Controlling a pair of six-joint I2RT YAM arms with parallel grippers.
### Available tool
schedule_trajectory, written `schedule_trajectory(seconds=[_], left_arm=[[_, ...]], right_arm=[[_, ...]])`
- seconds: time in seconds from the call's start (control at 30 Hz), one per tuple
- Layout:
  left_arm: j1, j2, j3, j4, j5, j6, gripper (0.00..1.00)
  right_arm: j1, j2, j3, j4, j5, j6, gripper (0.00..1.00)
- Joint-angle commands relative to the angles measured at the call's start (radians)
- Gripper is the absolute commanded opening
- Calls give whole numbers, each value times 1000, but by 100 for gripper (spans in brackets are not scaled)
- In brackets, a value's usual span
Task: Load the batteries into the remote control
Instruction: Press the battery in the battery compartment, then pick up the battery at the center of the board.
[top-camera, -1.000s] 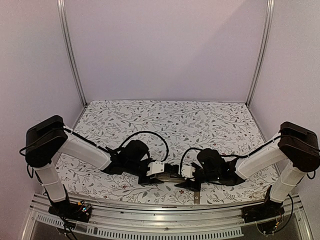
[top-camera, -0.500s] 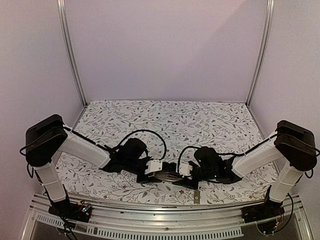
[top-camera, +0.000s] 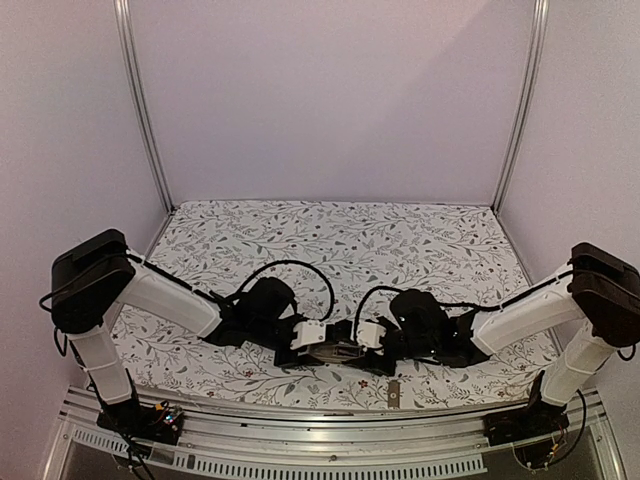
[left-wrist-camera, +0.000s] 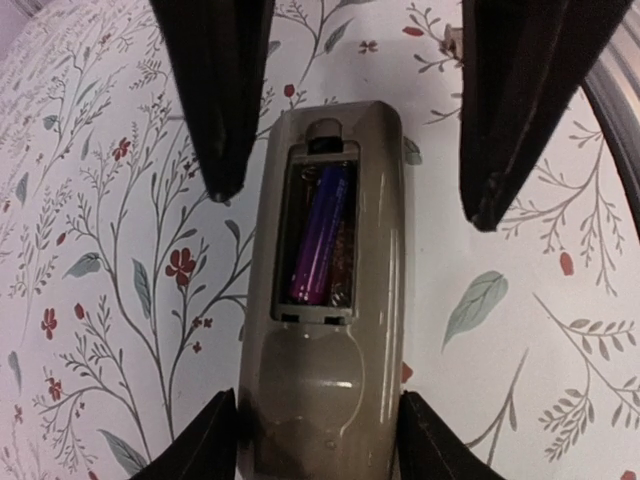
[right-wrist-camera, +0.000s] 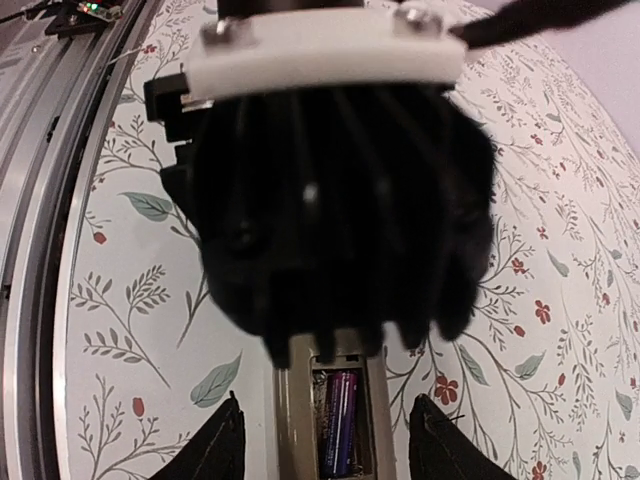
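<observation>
Currently: remote held back-up by left gripper, one battery in the bay

Work surface: a table covered with a floral-print cloth (top-camera: 330, 240), with an aluminium rail (top-camera: 330, 415) along its near edge.

Arms: the left arm (top-camera: 170, 295) and right arm (top-camera: 520, 320) both reach low toward the middle of the near edge. Their wrists face each other, close together.

Left gripper (left-wrist-camera: 318, 445): closed on the remote control (left-wrist-camera: 330, 370). One finger presses against each long side at the end nearest its own camera.

Right gripper (right-wrist-camera: 335, 445): jaws spread. From the right wrist, its fingers (right-wrist-camera: 225, 440) stand on either side of the remote with patterned cloth showing in both gaps. From the left wrist, its dark fingers straddle the far end of the handset, close to it, with no contact seen.

Remote control: between the two grippers, near the front rail, grey-beige back facing up. Whether it rests on the cloth or is held just clear cannot be determined. The battery bay (left-wrist-camera: 345, 265) is uncovered.

Battery (left-wrist-camera: 320, 235): one cell, dark with a purple sheen, lies lengthwise inside the bay. From the left wrist it sits toward the bay's left side, slightly askew
</observation>
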Motion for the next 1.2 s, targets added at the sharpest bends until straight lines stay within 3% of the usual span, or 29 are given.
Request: schedule_trajectory(seconds=[0.0, 0.13, 0.23, 0.33, 0.4, 0.57, 0.7, 0.9, 1.17], left_arm=[[-12, 17, 5, -36, 5, -23, 54], [-13, 16, 9, -46, 7, -28, 54], [-14, 12, 14, -60, 10, -32, 54], [-16, 3, 25, -81, 10, -36, 56], [-18, -6, 35, -96, 6, -38, 65], [-21, -40, 52, -104, -2, -51, 68], [-24, -84, 58, -102, -3, -60, 68], [-22, -119, 64, -113, -5, -56, 68], [2, -133, 69, -33, -179, -88, 69]], right_arm=[[-17, -124, 18, -11, 75, 108, 55], [-99, -268, -2, -84, 184, 309, 61], [-209, -366, 51, -320, 295, 558, 63], [-337, -418, 95, -538, 304, 786, 65], [-398, -431, 98, -625, 288, 868, 62], [-495, -429, 112, -855, 369, 1054, 59], [-570, -437, 94, -965, 384, 1137, 59], [-645, -438, 27, -984, 351, 1177, 59], [-685, -401, -41, -919, 291, 1199, 59]])
